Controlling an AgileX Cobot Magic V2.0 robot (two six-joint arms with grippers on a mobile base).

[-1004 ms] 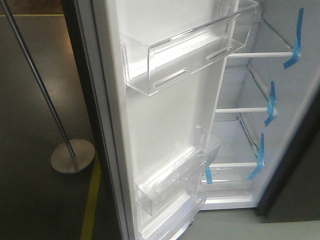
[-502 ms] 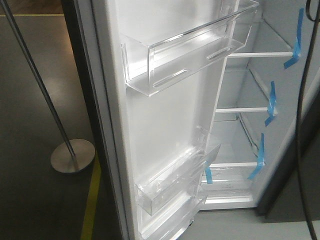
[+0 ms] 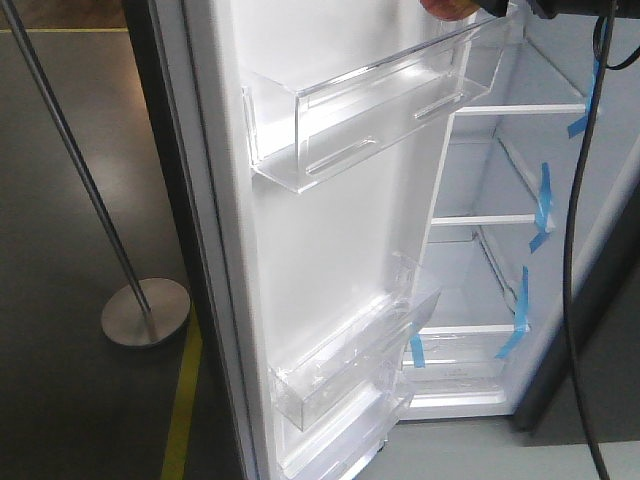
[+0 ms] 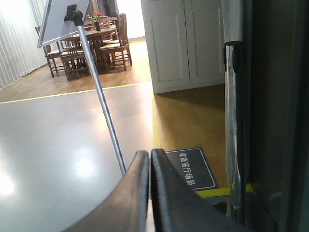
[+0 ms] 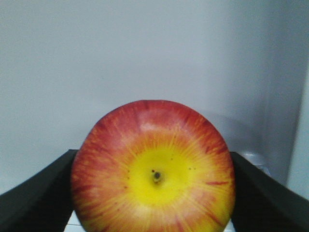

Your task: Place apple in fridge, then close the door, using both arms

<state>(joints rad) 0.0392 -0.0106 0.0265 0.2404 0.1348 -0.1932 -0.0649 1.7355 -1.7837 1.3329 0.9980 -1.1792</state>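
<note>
Looking thru front cam: tall dark-grey fridge w/ white lining stands open, its door's white inner face w/ clear plastic bins facing me. A sliver of the small glossy red-yellow apple shows at the top edge, above the upper bin. Left wrist cam: my left gripper is fully closed, fingers touching, nothing held. Right wrist cam: my right gripper clamps the apple btwn dark fingers, white lining behind.
</note>
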